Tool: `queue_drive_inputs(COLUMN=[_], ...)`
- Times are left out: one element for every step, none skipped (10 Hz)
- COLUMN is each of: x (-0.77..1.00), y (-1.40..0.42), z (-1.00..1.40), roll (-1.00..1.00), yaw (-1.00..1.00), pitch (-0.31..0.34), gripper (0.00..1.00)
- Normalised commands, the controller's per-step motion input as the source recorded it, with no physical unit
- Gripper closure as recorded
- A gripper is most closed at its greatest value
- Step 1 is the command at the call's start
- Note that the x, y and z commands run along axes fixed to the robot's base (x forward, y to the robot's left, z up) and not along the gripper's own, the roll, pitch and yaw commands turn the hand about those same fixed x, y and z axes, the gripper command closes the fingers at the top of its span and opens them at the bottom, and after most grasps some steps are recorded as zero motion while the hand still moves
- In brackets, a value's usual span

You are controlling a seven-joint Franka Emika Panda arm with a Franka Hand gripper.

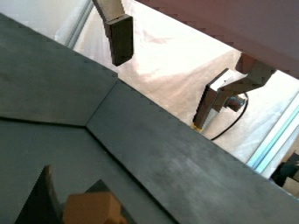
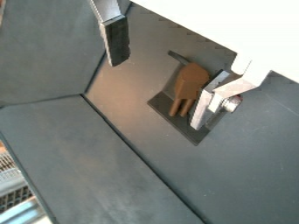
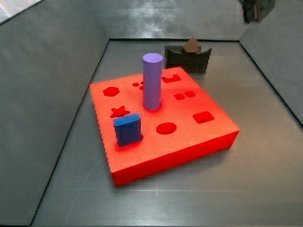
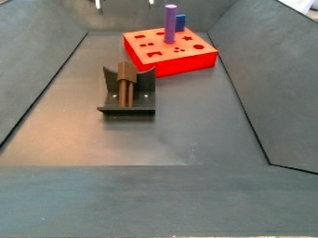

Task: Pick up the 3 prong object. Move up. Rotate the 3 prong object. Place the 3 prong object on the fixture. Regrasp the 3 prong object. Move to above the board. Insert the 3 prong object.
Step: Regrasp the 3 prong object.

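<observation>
The 3 prong object [image 3: 190, 45] is a small brown stubby piece. It rests on the dark fixture [image 3: 187, 60] behind the red board [image 3: 178, 133]. In the other side view the 3 prong object [image 4: 125, 78] stands upright on the fixture [image 4: 129, 100]. My gripper [image 2: 159, 92] is open and holds nothing. It hangs above the 3 prong object [image 2: 187, 87], which lies well away from both fingers. The gripper [image 1: 162, 92] also shows open in the other wrist view. In a side view only the gripper's [image 3: 254, 9] dark body shows at the frame edge.
A purple cylinder [image 3: 153, 82] and a blue block [image 3: 128, 130] stand in holes of the board [image 4: 168, 51]. Sloping grey walls [image 4: 50, 84] enclose the floor on all sides.
</observation>
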Motion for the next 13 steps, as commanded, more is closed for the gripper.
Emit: queue_drive_inputs(x=[0.05,0.05,0.06,0.07,0.07,0.08,0.09,0.09,0.10,0.10,0.09,0.09,0.08], y=[0.07,0.06,0.06,0.06,0.05,0.05,0.04,0.04,0.03,0.02,0.01,0.01,0.00], z=[-1.00,-1.00,-1.00,-1.00,-1.00,-1.00,-1.00,-1.00,-0.96,-0.80,-0.61,-0.52,-0.34], roll=[0.08,0.07,0.06,0.06,0.06,0.06,0.06,0.06,0.06,0.06,0.06,0.06,0.06], yaw=[0.12,0.09,0.06,0.04,0.01,-0.01,-0.03,-0.04,-0.04,-0.04,-0.03,-0.02,0.01], pitch=[-0.077,-0.095,-0.108,-0.110,-0.107,-0.095,-0.074,-0.064,-0.036,-0.014,0.008,0.016,0.020], gripper=[0.00,0.00,0.00,0.00,0.00,0.00,0.00,0.00,0.00,0.00,0.00,0.00,0.00])
